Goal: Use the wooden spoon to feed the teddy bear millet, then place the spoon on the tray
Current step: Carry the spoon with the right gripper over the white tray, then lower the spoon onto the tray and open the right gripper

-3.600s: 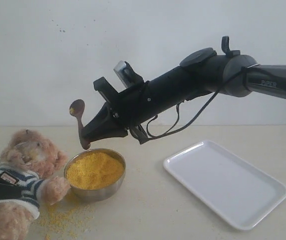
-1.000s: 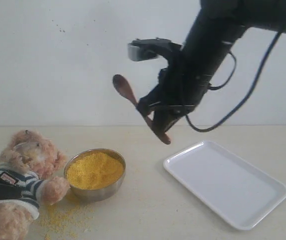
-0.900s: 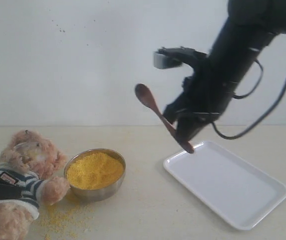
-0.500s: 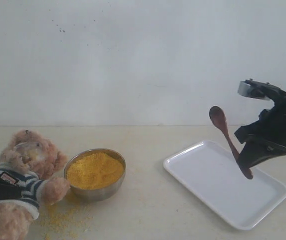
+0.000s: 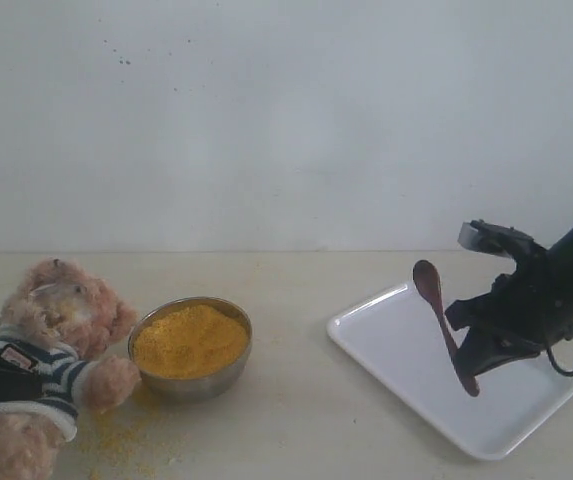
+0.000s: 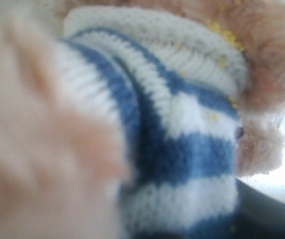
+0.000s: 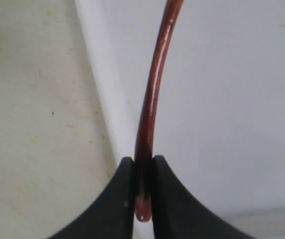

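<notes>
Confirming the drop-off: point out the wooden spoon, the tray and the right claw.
wooden spoon (image 5: 447,335), exterior view, mid-handle.
tray (image 5: 386,335), exterior view, bare floor near its left corner.
right claw (image 7: 142,162), right wrist view, between its fingertips.

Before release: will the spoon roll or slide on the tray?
Probably stiff: pinched only at its handle end by the right end effector, the spoon sticks out without drooping. Likely light, the handle being thin. It may slide on the smooth tray until its rim.
</notes>
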Robot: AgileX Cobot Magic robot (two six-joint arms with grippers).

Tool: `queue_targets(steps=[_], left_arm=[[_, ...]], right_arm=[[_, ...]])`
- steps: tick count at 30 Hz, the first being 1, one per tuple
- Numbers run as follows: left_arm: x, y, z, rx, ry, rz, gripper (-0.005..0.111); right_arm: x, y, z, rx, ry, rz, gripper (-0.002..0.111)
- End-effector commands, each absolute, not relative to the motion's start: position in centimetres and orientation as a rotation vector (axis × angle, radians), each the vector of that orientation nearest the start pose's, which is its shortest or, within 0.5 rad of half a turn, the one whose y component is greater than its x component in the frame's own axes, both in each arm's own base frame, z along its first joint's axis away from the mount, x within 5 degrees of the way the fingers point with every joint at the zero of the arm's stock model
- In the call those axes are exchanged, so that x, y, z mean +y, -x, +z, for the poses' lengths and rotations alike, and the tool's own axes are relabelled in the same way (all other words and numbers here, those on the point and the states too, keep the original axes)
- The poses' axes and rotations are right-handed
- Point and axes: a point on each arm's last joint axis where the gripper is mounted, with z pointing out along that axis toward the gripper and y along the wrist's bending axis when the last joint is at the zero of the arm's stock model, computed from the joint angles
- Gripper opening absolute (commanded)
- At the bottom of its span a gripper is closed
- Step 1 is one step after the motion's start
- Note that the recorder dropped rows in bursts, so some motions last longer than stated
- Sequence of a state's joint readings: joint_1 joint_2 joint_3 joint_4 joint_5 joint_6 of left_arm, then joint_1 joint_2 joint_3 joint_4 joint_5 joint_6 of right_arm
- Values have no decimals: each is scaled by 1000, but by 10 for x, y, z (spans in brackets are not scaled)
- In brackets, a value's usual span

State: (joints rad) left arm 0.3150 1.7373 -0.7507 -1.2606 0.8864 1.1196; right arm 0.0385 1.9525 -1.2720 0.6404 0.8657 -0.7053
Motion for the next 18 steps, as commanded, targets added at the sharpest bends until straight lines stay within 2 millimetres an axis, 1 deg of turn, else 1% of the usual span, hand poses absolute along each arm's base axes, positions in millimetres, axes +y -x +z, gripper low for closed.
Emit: queue_targets(steps=[1,6,9,12,18], left_arm=[[22,-284,156,2502,196,-1033,4],[22,-284,155,2500,170,-1017,4],[22,-284,155,2500,170,-1017,4],[22,-285,155,2500,172,-1013,4],[22,-285,155,2497,145,-1001,4]], right_arm=[[51,-383,146,2789,450,614,0],[50,-387,129,2807,424,593,0],[50,-389,124,2808,416,583,3],[49,-389,125,2802,407,581,12],[50,-389,125,2802,404,583,40]])
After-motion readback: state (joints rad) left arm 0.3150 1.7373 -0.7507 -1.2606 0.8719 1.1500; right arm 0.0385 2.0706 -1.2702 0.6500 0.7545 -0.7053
